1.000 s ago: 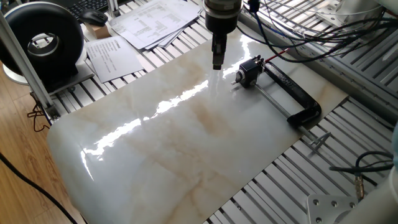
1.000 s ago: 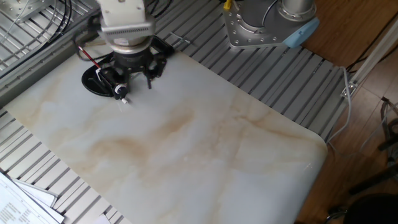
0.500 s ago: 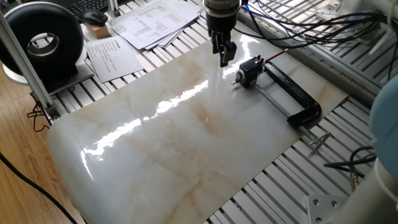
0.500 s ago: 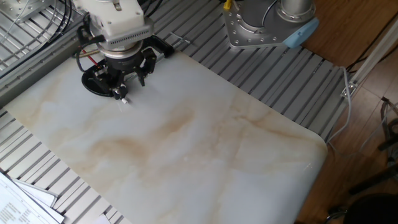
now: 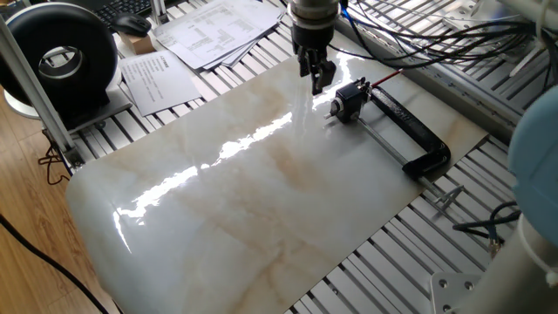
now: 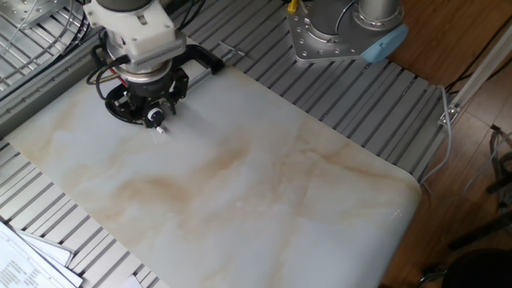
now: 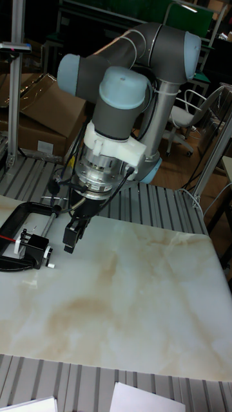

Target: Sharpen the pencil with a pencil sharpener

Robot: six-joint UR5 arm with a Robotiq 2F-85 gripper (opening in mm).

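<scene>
Pencil sharpener (image 5: 350,101): small black box, silvery round face, held in a long black clamp (image 5: 417,133) at the far right edge of the marble worktop (image 5: 253,201). Hand (image 5: 315,74): hangs just left of the sharpener, apart from it, fingers slightly parted, holding nothing visible. Near and left worktop area lies open. Papers (image 5: 187,39) beyond the far edge.

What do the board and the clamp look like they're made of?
The board looks like polished marble or a marble-look laminate: cream with tan veins and bright mirror-like glare. The clamp looks like metal, with a matte black C-frame and a bare silvery screw rod.
</scene>
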